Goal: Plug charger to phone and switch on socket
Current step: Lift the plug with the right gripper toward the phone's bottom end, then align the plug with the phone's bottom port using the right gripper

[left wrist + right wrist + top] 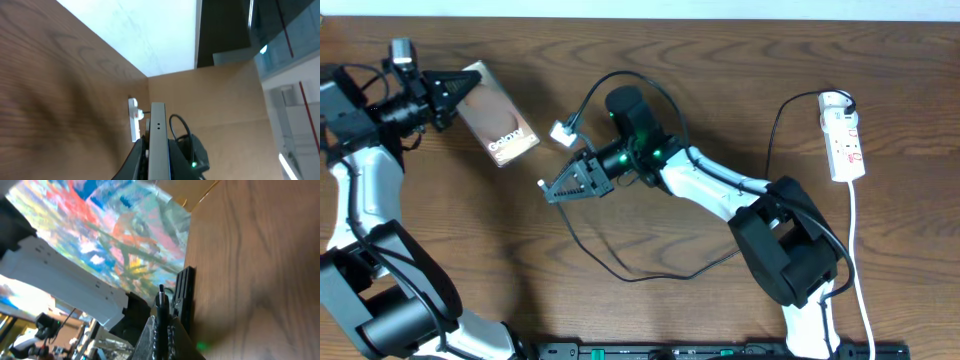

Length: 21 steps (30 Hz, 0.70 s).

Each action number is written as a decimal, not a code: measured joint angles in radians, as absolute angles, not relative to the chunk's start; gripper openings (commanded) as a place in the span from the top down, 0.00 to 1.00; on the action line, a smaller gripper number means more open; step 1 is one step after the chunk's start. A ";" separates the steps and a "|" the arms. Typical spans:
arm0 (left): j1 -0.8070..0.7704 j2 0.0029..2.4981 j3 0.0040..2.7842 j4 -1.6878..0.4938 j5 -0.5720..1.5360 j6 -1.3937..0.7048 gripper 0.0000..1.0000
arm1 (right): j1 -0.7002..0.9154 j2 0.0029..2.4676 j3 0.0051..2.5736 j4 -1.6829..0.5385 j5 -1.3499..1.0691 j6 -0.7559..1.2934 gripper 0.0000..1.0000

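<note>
Plainly, the left gripper [453, 93] is clamped on the phone [498, 117] at far left, while the right gripper [548, 189] pinches the tip of the charger [620, 272], still apart from the phone. A skewed approach could jab beside the port (hidden here) or twist the phone loose. The socket [842, 135] lies far right.

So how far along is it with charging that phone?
Done: the left gripper holds the phone, and the right gripper pinches the charger tip. In hand: lining them up; they're apart. Left: plugging in, then switching on the socket.
</note>
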<state>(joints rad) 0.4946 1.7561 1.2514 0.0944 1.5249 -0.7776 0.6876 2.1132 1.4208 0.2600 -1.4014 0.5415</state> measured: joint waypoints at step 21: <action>0.380 1.757 1.251 0.270 1.540 -0.756 0.93 | 0.630 2.114 1.421 0.406 -1.467 0.560 0.99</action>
